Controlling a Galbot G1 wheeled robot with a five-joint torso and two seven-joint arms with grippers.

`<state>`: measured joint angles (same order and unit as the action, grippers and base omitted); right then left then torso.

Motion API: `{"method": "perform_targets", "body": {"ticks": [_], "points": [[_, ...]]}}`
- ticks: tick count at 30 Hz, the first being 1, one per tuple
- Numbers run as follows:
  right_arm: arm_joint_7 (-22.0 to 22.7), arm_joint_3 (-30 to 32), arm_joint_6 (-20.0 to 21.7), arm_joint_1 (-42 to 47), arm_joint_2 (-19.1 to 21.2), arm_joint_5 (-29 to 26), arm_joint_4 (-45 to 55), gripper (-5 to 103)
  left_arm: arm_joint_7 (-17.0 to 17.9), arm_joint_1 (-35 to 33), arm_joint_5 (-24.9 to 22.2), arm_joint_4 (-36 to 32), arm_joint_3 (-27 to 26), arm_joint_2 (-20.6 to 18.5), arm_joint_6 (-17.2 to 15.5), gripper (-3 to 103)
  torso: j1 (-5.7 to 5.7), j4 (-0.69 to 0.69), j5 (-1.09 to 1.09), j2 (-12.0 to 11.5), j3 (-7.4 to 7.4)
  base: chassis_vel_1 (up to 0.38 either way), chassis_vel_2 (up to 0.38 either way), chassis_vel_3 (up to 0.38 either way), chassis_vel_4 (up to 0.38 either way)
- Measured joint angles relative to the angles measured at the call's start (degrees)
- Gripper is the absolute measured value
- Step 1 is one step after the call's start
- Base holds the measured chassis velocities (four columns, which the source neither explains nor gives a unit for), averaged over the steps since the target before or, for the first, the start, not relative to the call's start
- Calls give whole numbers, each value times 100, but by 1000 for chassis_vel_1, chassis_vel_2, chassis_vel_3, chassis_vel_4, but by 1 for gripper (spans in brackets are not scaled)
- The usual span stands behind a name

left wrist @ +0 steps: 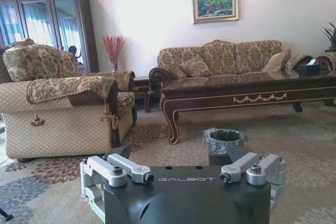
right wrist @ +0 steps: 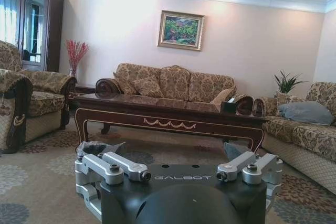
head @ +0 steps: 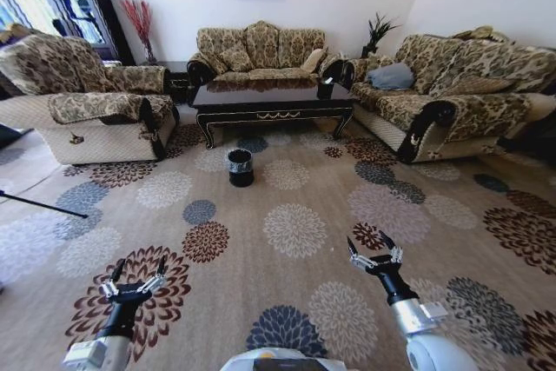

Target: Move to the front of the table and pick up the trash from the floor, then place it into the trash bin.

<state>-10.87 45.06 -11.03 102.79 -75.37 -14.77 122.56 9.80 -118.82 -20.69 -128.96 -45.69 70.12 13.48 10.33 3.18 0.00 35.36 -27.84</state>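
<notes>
Glossy dark table [head: 273,100], round black bag-lined trash bin [head: 241,167] on flowered carpet [head: 295,232], both hands [head: 135,284] [head: 375,256] wide

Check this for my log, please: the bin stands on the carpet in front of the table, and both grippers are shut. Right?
Not quite. The bin does stand on the carpet in front of the table, but the head view shows the left gripper and the right gripper both open, fingers spread.
</notes>
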Motion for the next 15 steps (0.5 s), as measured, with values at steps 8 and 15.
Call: {"method": "perform_targets", "body": {"ticks": [8, 15], "points": [[0, 0, 0, 0, 0, 0, 0, 100, 0, 0, 0, 0, 0, 0, 0, 100, 88, 0, 0, 209, -121, 0, 0, 0, 0], [0, 0, 0, 0, 0, 0, 0, 100, 0, 0, 0, 0, 0, 0, 0, 100, 151, 0, 0, 373, -223, 0, 0, 0, 0]]}}
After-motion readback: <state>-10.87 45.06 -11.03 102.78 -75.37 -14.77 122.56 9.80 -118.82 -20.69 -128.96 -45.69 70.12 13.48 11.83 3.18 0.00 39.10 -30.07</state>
